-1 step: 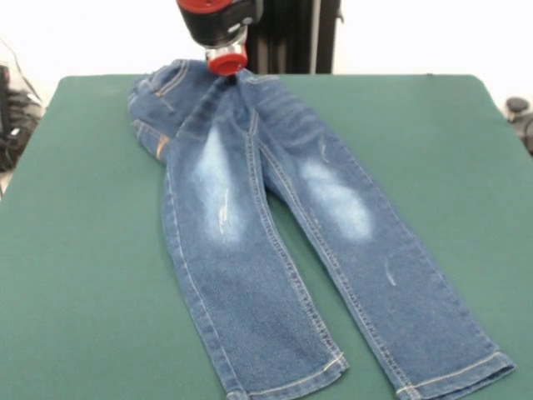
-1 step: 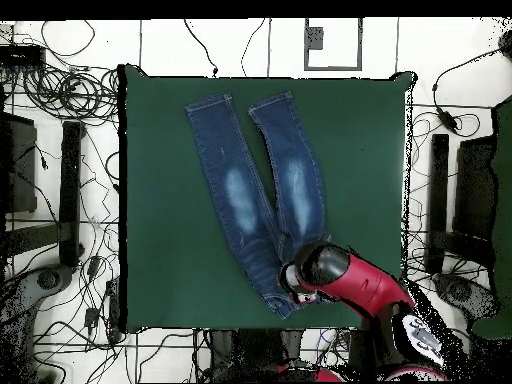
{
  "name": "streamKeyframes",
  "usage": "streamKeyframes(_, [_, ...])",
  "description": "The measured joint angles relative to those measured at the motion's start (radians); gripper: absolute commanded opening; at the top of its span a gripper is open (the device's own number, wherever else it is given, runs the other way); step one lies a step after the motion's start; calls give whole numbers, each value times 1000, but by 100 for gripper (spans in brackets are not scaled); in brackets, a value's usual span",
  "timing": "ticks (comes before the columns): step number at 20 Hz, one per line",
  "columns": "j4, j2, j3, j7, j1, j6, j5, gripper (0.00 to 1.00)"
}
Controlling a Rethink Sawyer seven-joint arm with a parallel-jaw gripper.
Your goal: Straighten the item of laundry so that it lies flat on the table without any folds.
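Jeans (image 1: 275, 250) sprawl legs-out below the tool (image 1: 226, 62), which sits at the bunched waistband, grip unreadable, mid-straightening, and that folded corner beside it on the worktop (image 1: 75, 250) looks next.

The jeans (image 1: 275, 242) (image 2: 258, 185) are small, blue denim with whitish faded patches on both thighs, and lie on the green table (image 1: 75, 250) (image 2: 160, 220) with both legs spread out flat in a narrow V. The hems show pale stitching. At the waistband end the cloth is bunched and folded over to one side, near the table's edge.
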Motion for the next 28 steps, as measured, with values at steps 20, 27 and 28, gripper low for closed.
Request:
streamKeyframes(20, [-65,-27,2,0,58,-123,-25,100])
streamKeyframes(27, [-180,-26,2,0,105,-122,1,100])
streamKeyframes(28, [-210,-22,2,0,114,-122,9,100])
